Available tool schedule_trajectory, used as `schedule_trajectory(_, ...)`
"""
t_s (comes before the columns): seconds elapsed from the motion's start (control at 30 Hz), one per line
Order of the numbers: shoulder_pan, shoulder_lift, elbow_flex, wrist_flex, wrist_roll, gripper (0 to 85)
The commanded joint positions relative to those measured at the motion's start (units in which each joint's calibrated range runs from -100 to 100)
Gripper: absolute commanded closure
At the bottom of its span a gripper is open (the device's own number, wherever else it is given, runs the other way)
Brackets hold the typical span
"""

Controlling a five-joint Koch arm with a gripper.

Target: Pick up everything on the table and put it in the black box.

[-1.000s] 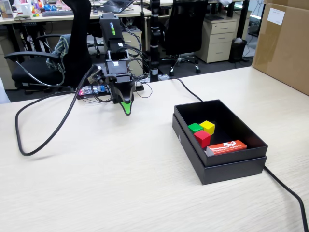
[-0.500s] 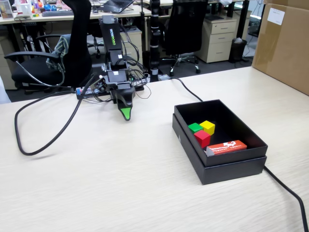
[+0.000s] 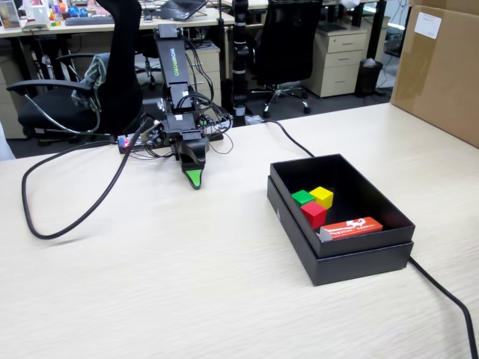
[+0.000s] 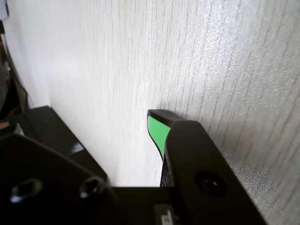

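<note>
Cubes (image 3: 313,203) only in fixed view.

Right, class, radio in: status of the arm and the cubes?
Gripper low over the table, empty, jaw state unclear. Yellow cube, red cube, green cube in the black box. Nothing in the way.

black box (image 4: 44,124) cropped, end effector (image 4: 157,123) jaws overlapping

The black box (image 3: 340,250) lies open on the table (image 3: 187,277), lid off. Inside, near its left wall in the fixed view, the green cube (image 3: 302,197), yellow cube (image 3: 322,197) and red cube (image 3: 313,214) cluster, apparently touching.
</note>
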Motion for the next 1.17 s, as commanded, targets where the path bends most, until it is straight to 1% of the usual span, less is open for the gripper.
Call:
schedule_trajectory(0.0, 0.0, -0.7, -0.6, -2.1, -0.4, 35.0)
schedule_trajectory(0.1, -0.1, -0.2, -0.7, -6.4, -0.4, 35.2)
schedule_trajectory(1.13, -0.1, -0.2, -0.7, -6.4, -0.4, 35.2)
